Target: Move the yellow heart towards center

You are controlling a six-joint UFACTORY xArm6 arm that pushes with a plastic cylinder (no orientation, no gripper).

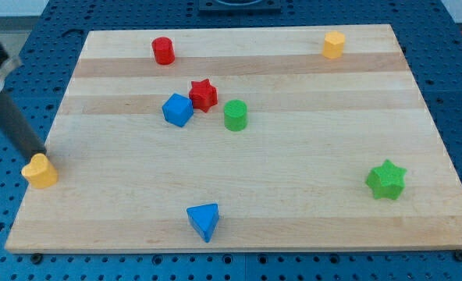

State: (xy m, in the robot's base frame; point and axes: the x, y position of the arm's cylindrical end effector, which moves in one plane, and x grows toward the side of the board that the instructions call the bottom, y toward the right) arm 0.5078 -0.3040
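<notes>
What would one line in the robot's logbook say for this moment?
my tip: at yellow heart's top edge, board's left rim | heart: not yet pushed toward center | blue cube, red star, green cylinder: clustered mid-board

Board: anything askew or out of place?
Nothing damaged or toppled. Only the yellow heart stands out, sitting at the board's left edge, far from center. My tip is right at its upper side.
</notes>
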